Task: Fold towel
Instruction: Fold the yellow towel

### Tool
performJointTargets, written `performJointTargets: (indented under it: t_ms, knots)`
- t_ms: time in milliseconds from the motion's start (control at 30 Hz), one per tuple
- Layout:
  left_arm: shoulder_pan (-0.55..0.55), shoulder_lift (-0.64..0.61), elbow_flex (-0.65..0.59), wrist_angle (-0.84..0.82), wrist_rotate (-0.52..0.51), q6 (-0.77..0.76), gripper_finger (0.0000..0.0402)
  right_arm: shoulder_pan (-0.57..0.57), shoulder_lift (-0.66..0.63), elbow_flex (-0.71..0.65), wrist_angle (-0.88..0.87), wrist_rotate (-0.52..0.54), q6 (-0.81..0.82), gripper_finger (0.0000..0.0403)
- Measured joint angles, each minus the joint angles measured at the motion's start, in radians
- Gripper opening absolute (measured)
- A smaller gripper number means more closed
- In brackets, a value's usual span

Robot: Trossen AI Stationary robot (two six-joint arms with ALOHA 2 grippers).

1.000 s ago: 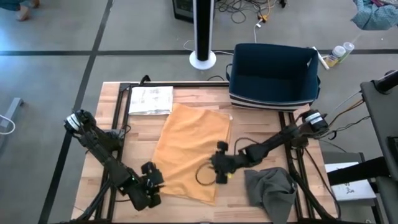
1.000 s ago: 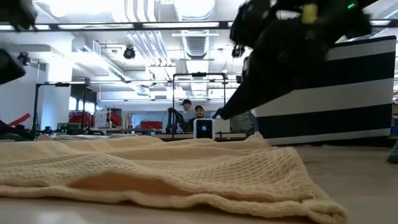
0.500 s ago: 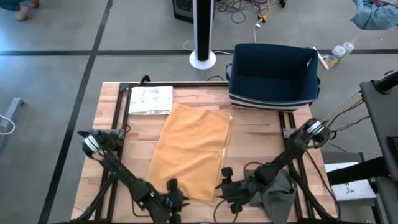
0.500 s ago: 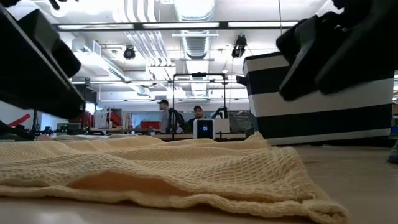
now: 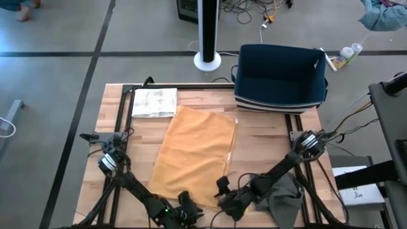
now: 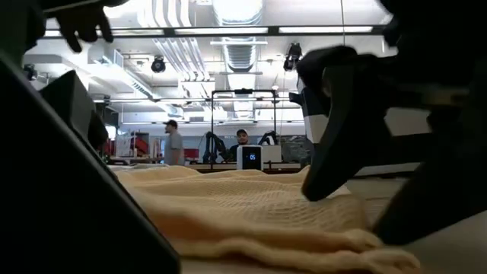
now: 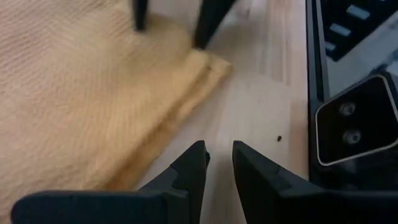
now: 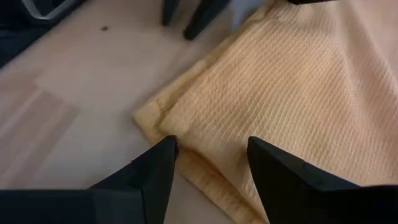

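High view: yellow towel spread flat mid-table, already doubled by the look of the layered right edge, near edge close to the table's front. Left hand down at the front edge by the towel's near corner area; right hand just beside the near right corner. Grey cloth heaped to the right, dark bin at the back, paper sheet at back left.

Low view: waffle-weave towel lying in soft rumples, edge sagging onto the table; judged light, limp, no stiffness, likely to drape and drag when lifted. Dark arm parts crowding both sides. People standing in the room far behind.

Left wrist view: left hand with fingers set narrowly apart, pinching nothing, over bare wood just beside the towel's hemmed edge. Other arm's fingertips touching down near the corner.

Right wrist view: right hand about half open, empty, straddling the towel's near edge just by the corner. Best hold judged to be this thickened corner hem, all layers pinched together, with a second hold farther along the same edge so the fold comes over evenly.
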Motion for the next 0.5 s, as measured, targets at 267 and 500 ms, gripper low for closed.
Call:
performJointTargets:
  t_ms: [267,500]
  knots:
    - [0.004,-0.009,-0.018,-0.005,0.009,-0.040,0.0076,-0.003,-0.027,0.019,-0.094,0.000,-0.017,0.0191]
    - [0.008,-0.009,-0.022,-0.010,0.010,-0.041,0.0076,-0.014,-0.017,0.017,-0.077,-0.016,-0.040,0.0173]
